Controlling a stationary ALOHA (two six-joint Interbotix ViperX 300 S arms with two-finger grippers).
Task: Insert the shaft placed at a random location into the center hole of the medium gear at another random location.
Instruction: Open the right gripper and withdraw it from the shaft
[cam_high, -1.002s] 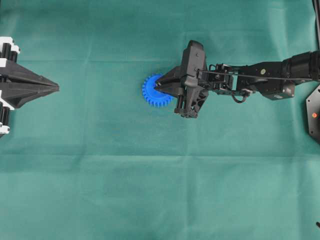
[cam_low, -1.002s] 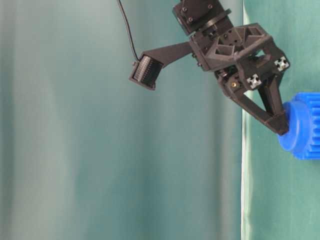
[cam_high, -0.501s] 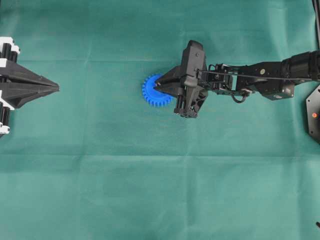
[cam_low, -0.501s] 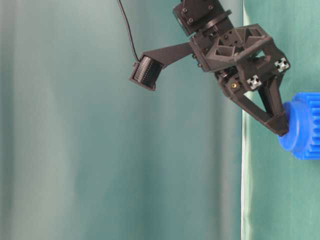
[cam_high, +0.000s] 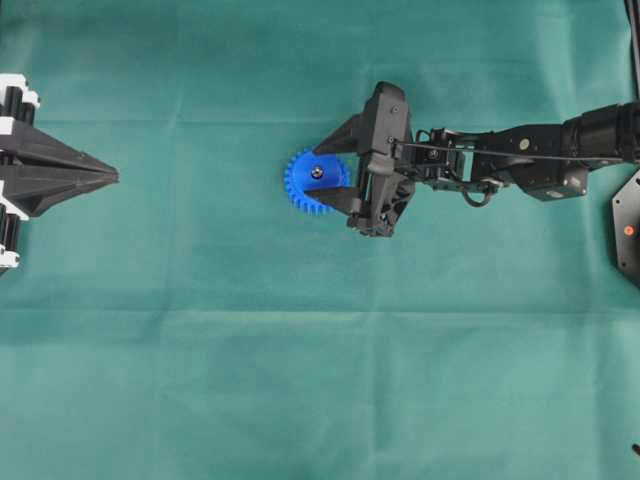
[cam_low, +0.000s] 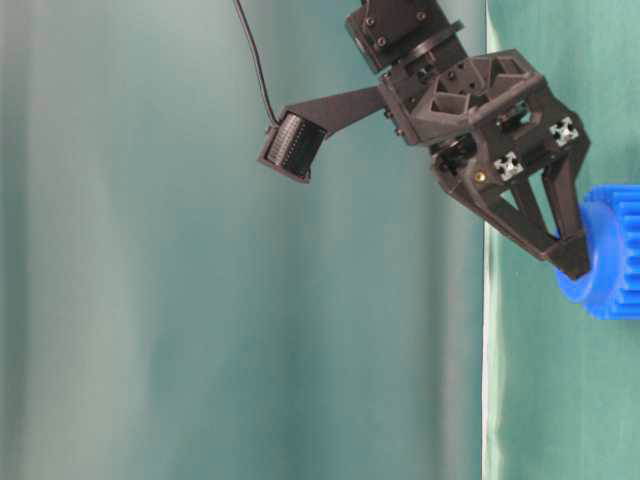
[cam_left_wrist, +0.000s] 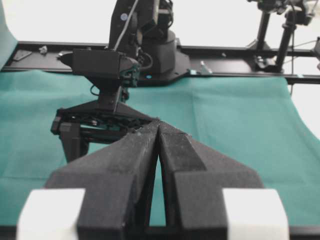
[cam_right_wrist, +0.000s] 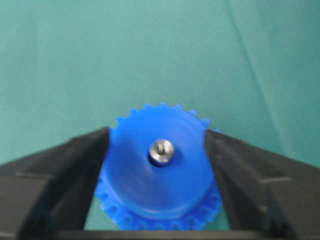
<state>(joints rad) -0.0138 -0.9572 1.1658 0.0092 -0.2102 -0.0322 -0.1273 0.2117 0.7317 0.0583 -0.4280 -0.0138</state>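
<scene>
We judge insertion done: shaft (cam_right_wrist: 161, 151) seated in medium gear (cam_right_wrist: 157, 170); right hand (cam_high: 327, 174) released, straddling it; left hand (cam_left_wrist: 158, 131) clenched, empty.

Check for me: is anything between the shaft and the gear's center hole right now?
Nothing visible stands between them. The shaft already sits in the center hole of the medium gear, its silvery end showing at the hub. The right gripper is open, its fingers flanking the hub on either side.
</scene>
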